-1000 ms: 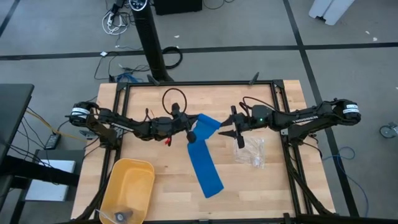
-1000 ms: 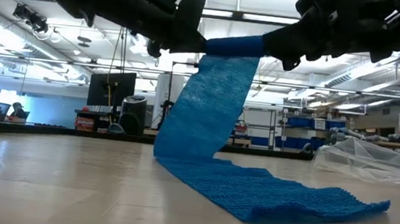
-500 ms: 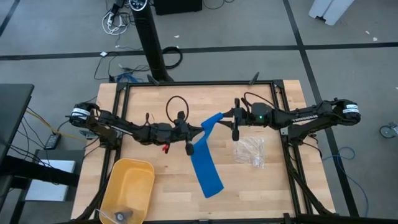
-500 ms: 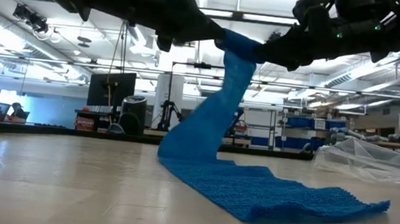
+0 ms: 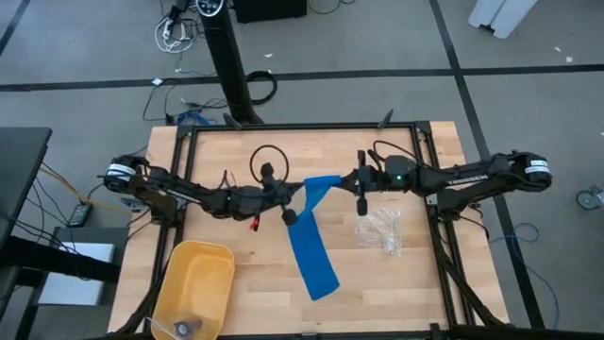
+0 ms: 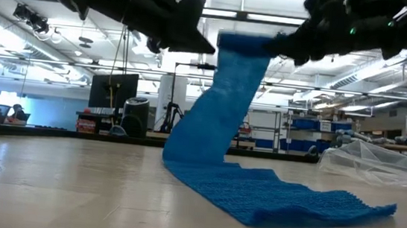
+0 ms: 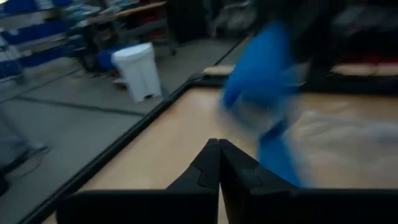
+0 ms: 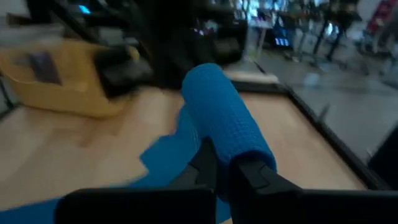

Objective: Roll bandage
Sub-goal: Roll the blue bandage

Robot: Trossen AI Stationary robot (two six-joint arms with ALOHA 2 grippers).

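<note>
Bandage (image 5: pixel 311 241), one bright blue strip, hangs from the right gripper (image 5: pixel 360 194), whose fingers (image 8: pixel 249 177) are clenched on its rolled upper end; the rest drops away below them and trails flat across the worktop (image 5: pixel 236 151). A second ago those fingers stood apart beside the raised end; now they have closed onto it, and the lifted part looks wider and more upright than half a second ago. The left gripper (image 5: pixel 289 210) sits just across the raised end from the right one, its fingers (image 7: pixel 214 171) pressed together with nothing seen between them, though a second ago they held that end. One yellow bin (image 5: pixel 193 288) rests well away on the left gripper's side, and one clear plastic bag (image 5: pixel 379 229) lies near the right fingers, both unmoved. Two arms are at work.
</note>
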